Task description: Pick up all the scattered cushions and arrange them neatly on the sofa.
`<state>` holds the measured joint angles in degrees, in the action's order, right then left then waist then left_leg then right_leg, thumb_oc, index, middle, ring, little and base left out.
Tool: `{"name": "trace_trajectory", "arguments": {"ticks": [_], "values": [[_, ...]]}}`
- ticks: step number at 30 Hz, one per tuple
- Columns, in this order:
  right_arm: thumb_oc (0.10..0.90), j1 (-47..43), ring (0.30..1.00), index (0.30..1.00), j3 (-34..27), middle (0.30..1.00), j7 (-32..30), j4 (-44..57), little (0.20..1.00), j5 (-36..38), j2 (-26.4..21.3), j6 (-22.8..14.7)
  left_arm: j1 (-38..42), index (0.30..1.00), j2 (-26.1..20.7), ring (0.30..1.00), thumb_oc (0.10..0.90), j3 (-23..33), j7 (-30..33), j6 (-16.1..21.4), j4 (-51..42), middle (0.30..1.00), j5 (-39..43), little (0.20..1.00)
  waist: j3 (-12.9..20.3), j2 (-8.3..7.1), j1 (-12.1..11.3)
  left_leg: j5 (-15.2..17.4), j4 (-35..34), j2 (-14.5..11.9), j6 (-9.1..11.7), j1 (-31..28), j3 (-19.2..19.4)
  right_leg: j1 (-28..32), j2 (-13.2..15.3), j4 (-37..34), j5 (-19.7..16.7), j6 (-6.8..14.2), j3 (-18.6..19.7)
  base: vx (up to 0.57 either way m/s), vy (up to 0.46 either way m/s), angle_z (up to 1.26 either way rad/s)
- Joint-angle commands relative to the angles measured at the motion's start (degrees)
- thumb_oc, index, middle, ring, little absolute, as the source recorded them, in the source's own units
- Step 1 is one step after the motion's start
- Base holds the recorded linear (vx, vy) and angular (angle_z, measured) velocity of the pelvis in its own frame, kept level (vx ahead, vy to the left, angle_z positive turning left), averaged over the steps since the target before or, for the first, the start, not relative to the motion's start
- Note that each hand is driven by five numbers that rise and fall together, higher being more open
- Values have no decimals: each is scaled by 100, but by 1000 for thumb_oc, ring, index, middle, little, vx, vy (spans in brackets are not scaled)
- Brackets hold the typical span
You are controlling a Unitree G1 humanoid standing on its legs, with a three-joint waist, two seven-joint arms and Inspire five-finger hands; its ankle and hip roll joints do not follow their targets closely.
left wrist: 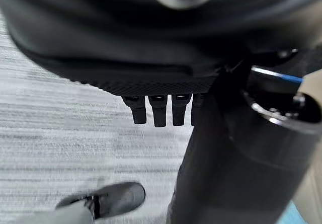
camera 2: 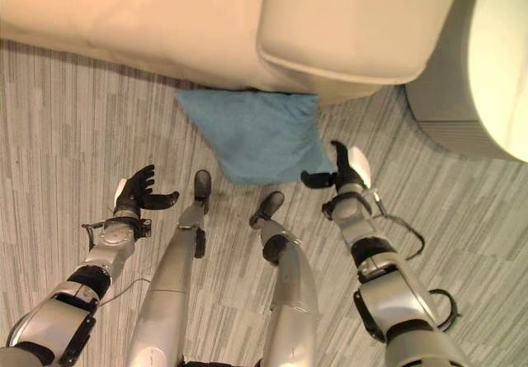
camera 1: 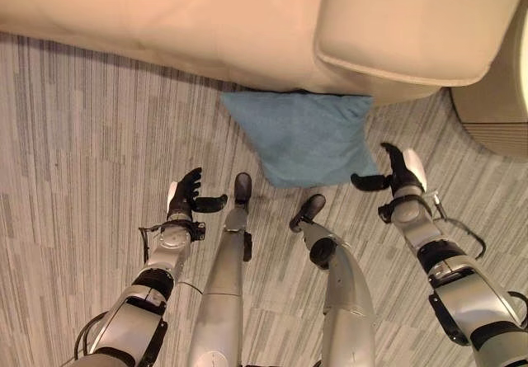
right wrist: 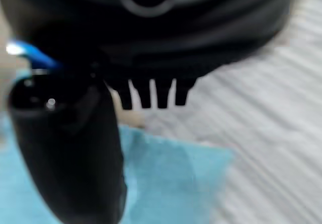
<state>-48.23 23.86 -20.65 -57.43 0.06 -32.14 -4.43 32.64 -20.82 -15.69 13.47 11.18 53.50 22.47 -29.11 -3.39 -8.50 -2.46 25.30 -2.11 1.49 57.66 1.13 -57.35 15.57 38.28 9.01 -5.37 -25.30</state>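
Note:
A blue cushion (camera 1: pixel 304 136) lies on the carpet against the front of the beige sofa (camera 1: pixel 181 21), its far edge tucked under the sofa's lip. My right hand (camera 1: pixel 399 173) hovers open just past the cushion's near right corner, thumb reaching toward it without touching; the cushion (right wrist: pixel 171 178) shows beneath that thumb in the right wrist view. My left hand (camera 1: pixel 186 195) is open over bare carpet, well to the left of the cushion, holding nothing. In the left wrist view its fingers (left wrist: pixel 158 108) are straight above the floor.
The sofa's rounded armrest (camera 1: pixel 412 29) juts out above the cushion's right side. A pale round piece of furniture (camera 2: pixel 478 62) stands at the right edge. Grey striped carpet (camera 1: pixel 74 152) stretches to the left.

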Motion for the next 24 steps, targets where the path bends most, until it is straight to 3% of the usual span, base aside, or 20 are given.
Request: {"name": "trace_trajectory", "arguments": {"ticks": [1, 10, 11, 12, 18, 24], "values": [[800, 612, 900, 900, 132, 900, -421, 236, 900, -199, -364, -84, -1020, 900, -85, 900, 800, 24, 274, 253, -197, 900, 73, 900, 841, 52, -6, 816, 567, 47, 87, 399, -251, -185, 93, -152, 38, 827, 649, 27, 27, 22], [800, 96, 900, 900, 176, 900, -620, 442, 900, -154, -287, -114, -1241, 900, -17, 900, 800, -66, 361, 288, -613, 900, 102, 900, 881, 153, -98, 884, 976, 237, 27, 1107, -427, -891, 258, 370, 218, 803, 713, 10, 23, 9], [558, 28, 538, 538, 183, 538, -620, 433, 538, -117, -245, -125, -1242, 900, -2, 900, 800, -74, 360, 292, -633, 900, 114, 900, 886, 170, -111, 873, 986, 248, 25, 1150, -448, -941, 280, 404, 227, 805, 718, 5, 39, 5], [400, -12, 300, 300, 194, 300, -615, 465, 300, -82, -200, -143, -1239, 900, 16, 900, 800, -89, 350, 290, -633, 900, 119, 900, 893, 182, -119, 866, 989, 267, 20, 1177, -454, -979, 289, 425, 233, 804, 728, 5, 32, 5], [400, 229, 300, 300, 9, 300, -640, 1169, 300, -5, 209, -302, -1369, 900, 211, 900, 800, -181, 317, 240, -775, 900, -54, 900, 1096, 197, -118, 824, 838, 325, 29, 1077, -528, -846, 358, 326, 211, 833, 625, 8, 15, 6], [400, 953, 300, 300, -277, 300, -566, 1838, 300, -130, 361, -386, -1482, 900, 276, 900, 800, -181, 233, 103, -735, 900, -340, 900, 1171, 89, -49, 768, 302, 300, 100, 239, -608, 117, 333, -349, -55, 965, 453, -8, -14, 9]]}}
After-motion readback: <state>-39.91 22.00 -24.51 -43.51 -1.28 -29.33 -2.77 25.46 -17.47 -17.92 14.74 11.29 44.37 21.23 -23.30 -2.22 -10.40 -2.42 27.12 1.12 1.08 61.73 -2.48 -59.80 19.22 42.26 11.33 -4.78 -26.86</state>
